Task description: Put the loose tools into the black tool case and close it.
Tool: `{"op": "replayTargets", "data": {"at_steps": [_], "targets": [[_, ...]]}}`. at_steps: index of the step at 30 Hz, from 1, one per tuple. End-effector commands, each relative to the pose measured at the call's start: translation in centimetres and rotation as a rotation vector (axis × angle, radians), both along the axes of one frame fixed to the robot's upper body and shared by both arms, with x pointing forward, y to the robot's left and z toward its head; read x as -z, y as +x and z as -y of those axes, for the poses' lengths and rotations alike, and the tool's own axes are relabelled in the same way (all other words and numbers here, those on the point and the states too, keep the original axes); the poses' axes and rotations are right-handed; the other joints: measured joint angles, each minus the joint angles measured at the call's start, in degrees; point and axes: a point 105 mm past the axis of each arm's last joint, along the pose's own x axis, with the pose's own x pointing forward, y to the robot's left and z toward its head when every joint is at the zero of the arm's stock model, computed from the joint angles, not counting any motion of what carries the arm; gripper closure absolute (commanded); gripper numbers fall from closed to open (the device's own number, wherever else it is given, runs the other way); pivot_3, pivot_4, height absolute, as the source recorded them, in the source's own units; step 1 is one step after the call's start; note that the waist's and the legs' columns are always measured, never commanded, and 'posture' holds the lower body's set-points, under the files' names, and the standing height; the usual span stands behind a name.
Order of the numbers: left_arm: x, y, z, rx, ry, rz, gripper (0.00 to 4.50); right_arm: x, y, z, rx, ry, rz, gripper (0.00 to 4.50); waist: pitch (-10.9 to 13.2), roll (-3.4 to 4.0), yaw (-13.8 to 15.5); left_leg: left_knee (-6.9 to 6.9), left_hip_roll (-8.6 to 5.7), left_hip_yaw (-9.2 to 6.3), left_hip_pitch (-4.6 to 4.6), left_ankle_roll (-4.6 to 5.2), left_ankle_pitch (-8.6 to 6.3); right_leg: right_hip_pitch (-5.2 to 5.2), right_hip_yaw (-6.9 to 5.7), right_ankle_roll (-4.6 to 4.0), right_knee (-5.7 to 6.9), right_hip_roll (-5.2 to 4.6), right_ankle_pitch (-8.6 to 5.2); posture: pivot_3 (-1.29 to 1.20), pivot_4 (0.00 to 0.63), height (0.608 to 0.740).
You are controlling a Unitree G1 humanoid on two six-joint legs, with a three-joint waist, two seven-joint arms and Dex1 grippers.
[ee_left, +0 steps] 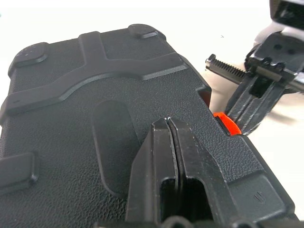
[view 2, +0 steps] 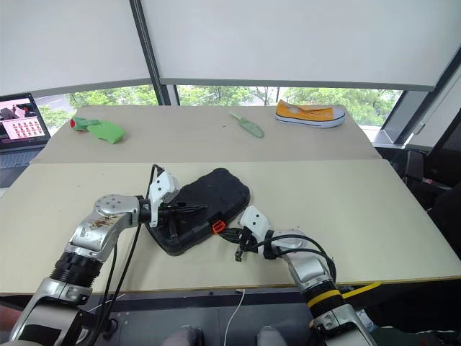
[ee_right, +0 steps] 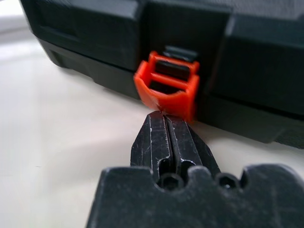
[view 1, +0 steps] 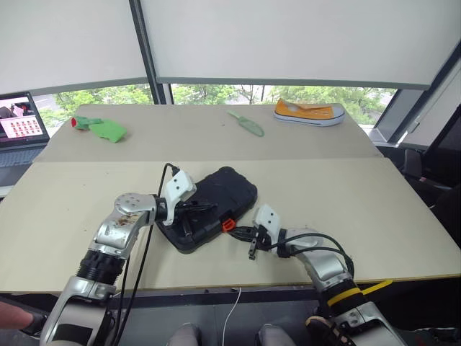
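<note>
The black tool case point(view 1: 225, 189) lies with its lid down, slantwise near the table's front edge. My left gripper point(view 1: 204, 210) is shut and its fingertips point(ee_left: 167, 126) rest on the textured base. The small orange latch point(ee_right: 167, 88) sticks out from the case's front side, flipped outward. My right gripper point(ee_right: 165, 119) is shut and its tip touches the lower edge of the latch point(view 1: 228, 225). The loose tools are out of view.
At the table's far side lie a green trowel point(view 1: 247, 122), a yellow shoe point(view 1: 308, 112) and a green object with a red tip point(view 1: 101, 128). A laptop point(view 1: 21, 128) stands at the far left. Bare tabletop point(view 1: 360, 202) spreads to the right of the case.
</note>
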Motion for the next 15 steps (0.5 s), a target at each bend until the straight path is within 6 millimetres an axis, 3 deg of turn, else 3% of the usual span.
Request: {"op": "replayTargets", "data": {"at_steps": [1, 5, 9, 15], "targets": [[4.6, -1.0, -0.9, -0.033, 0.082, -0.164, 4.43, -1.5, 0.9, -0.6, 0.022, 0.023, 0.084, 4.50, 0.0, 0.00, -0.1, 0.00, 0.00, 0.00, 0.01, 0.00, 0.00, 0.00, 0.00, -0.01, 0.00, 0.00, 0.00, 0.00, 0.150, 0.740], [4.7, -0.9, -0.8, -0.031, 0.082, -0.167, 4.43, -2.3, 1.0, -1.1, 0.030, 0.062, 0.114, 4.50, 0.0, -0.05, -0.3, 0.01, 0.02, 0.00, 0.07, -0.29, -0.18, 0.04, 0.00, -0.11, 0.00, 0.01, -0.01, 0.00, 0.150, 0.740], [4.8, -0.8, -0.8, -0.031, 0.082, -0.172, 4.43, -5.0, 0.1, -1.7, -0.006, 0.254, 0.139, 4.50, 0.0, -0.05, -0.4, 0.01, 0.02, -0.01, 0.07, -0.40, -0.24, 0.04, -0.01, -0.28, 0.01, 0.01, -0.06, 0.00, 0.150, 0.740], [5.1, -1.0, -0.9, -0.028, 0.082, -0.185, 4.43, -6.6, -0.3, -0.8, 0.017, 0.386, 0.163, 4.50, 0.0, -0.03, -0.6, 0.01, 0.02, -0.01, 0.02, -0.40, -0.24, 0.00, 0.00, -0.12, 0.02, 0.01, 0.03, 0.00, 0.150, 0.740]]}}
